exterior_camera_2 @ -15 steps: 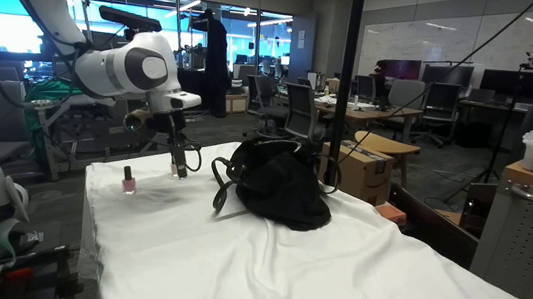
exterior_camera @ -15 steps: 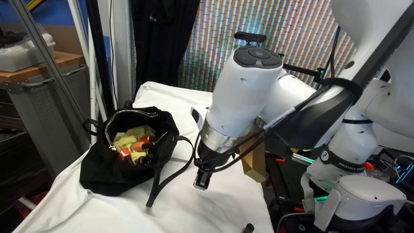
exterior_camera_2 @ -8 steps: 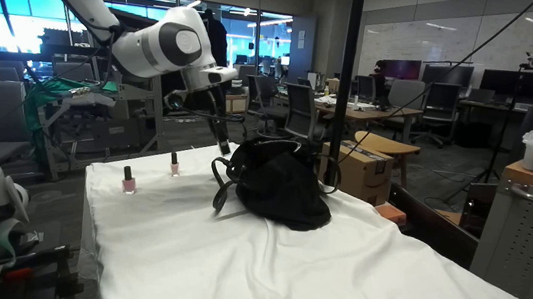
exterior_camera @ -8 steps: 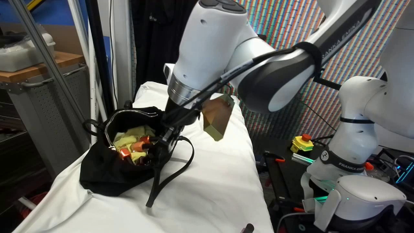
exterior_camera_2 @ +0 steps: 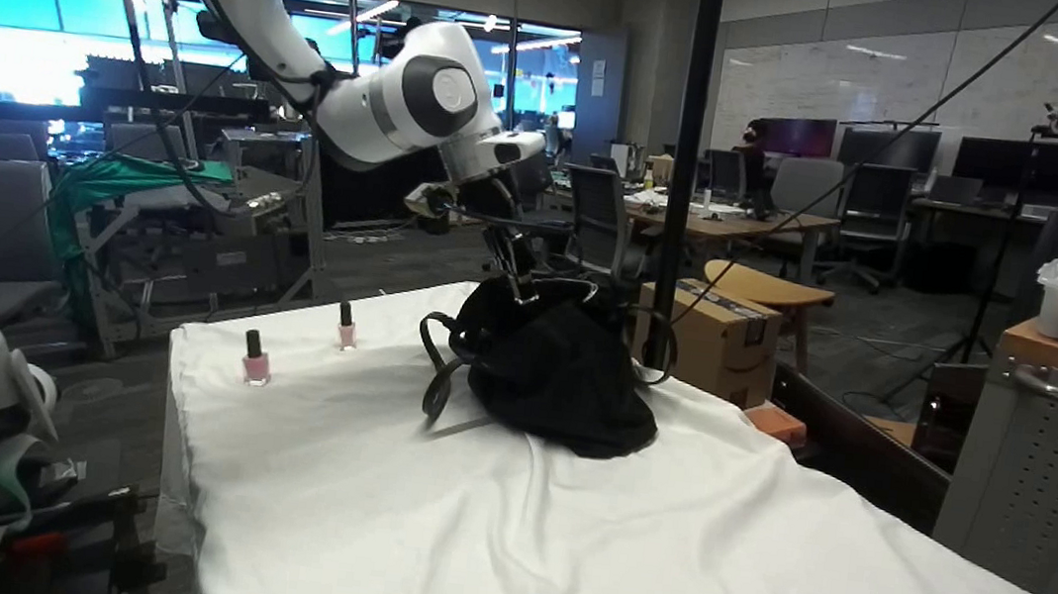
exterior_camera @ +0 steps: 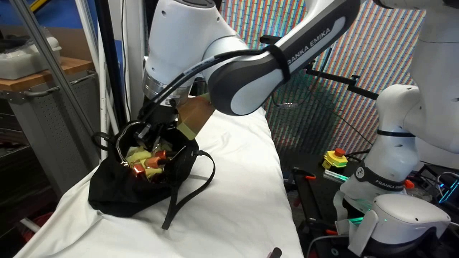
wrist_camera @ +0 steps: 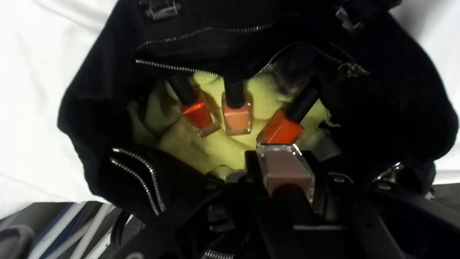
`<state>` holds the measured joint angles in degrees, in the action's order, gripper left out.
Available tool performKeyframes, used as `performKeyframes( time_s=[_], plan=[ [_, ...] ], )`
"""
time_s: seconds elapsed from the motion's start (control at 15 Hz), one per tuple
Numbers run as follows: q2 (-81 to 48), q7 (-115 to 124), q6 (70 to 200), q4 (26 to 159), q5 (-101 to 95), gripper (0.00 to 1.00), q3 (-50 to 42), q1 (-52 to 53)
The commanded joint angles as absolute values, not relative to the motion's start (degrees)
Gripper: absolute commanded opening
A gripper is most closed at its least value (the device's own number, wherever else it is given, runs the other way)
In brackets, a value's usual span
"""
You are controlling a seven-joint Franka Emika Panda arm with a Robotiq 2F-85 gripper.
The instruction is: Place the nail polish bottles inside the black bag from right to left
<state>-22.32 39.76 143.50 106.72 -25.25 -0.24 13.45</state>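
Cloth (exterior_camera_2: 423, 524): lay white and rumpled.
Black bag (exterior_camera_2: 569, 381): gaped unzipped, orange-red bottles (wrist_camera: 237, 120) lying inside.
Gripper (wrist_camera: 281, 159): pinched a mauve bottle (wrist_camera: 287, 172) at the bag's mouth.
Pink bottles (exterior_camera_2: 256, 369): two stood on the cloth.

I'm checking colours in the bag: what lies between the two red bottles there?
In the wrist view, a peach bottle lies between the left red bottle and the right red bottle, with yellow fabric showing on either side.
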Motion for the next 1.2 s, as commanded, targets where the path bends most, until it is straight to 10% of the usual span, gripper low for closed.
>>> performKeyframes(
  time_s=[0.0, 0.13, 0.2, 0.6, 1.13],
  plan=[
    [-29.96, 36.27, 140.65, 95.65, -24.55, 0.15, -2.42, 14.08],
    [-32.87, 34.95, 139.68, 91.84, -23.78, 0.20, -3.30, 14.00],
    [-34.19, 34.37, 139.26, 90.04, -23.26, 0.65, -3.64, 13.91],
    [-38.37, 32.46, 136.76, 83.98, -21.34, 0.97, -5.35, 14.26],
    [-32.56, 33.26, 136.53, 92.29, -20.92, 1.00, -4.57, 17.01]
  ],
)
